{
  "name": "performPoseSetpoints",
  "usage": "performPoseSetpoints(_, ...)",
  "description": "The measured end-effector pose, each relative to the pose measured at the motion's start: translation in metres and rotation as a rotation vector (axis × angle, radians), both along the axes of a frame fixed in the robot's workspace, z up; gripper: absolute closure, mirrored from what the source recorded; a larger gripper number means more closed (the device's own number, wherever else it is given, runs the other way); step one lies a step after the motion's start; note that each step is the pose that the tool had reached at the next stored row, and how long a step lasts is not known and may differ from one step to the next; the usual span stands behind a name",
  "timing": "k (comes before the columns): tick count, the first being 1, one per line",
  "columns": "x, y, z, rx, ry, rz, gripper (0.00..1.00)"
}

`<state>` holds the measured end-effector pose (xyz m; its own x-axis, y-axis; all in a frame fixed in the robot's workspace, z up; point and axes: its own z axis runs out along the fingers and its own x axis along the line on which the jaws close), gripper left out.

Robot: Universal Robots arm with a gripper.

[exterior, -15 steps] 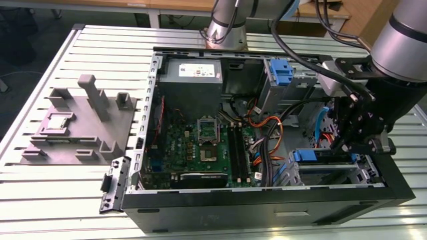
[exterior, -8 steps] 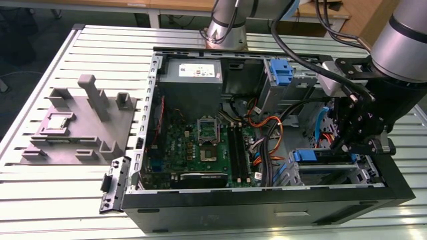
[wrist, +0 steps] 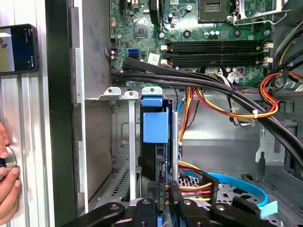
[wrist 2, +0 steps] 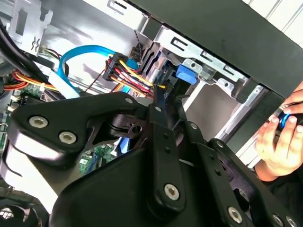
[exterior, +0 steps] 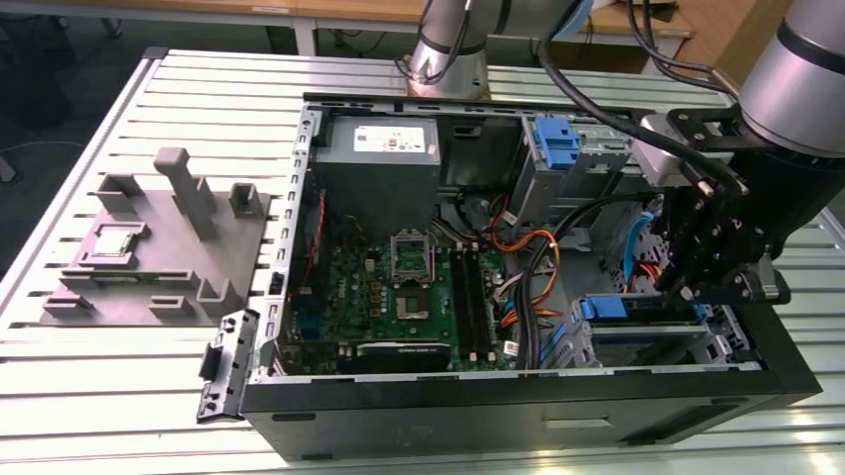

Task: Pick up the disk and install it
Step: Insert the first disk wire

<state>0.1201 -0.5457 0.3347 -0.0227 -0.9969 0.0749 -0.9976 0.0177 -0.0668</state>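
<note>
Slatted table (exterior: 133, 396), open computer case (exterior: 528, 406), disk (wrist: 155, 127) seated in drive cage (wrist: 120, 142)

A slatted metal table (exterior: 106, 119) stands before wooden desks (exterior: 237, 10) on dark floor (exterior: 53, 89).

I see a black case (exterior: 528, 401) on a white slatted table (exterior: 133, 396). Near the table's edge on the exterior view's left sits a grey fixture (exterior: 158, 247). Inside the case, the board (exterior: 396, 297) is green with black slots, and the supply box (exterior: 383, 148) is grey with a white label. My gripper (exterior: 719, 282) is black. The disk (wrist: 155, 137) shows a blue carrier over a dark edge, in a silver cage (wrist: 123, 142). The cables (wrist: 227, 106) run orange, yellow, red and black; one ribbon (wrist: 246, 184) is light blue.
</note>
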Motion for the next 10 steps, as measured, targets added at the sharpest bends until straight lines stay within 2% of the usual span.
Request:
performPoseSetpoints(3,0.0,0.0,0.0045,0.0033,0.002,0.0,0.76)
performPoseSetpoints(6,0.0,0.0,0.0047,0.0041,0.0028,0.0,0.77)
performPoseSetpoints(8,0.0,0.0,0.0048,0.0039,0.0029,0.0,0.9)
performPoseSetpoints(10,0.0,0.0,0.0049,0.0038,0.0029,0.0,0.9)
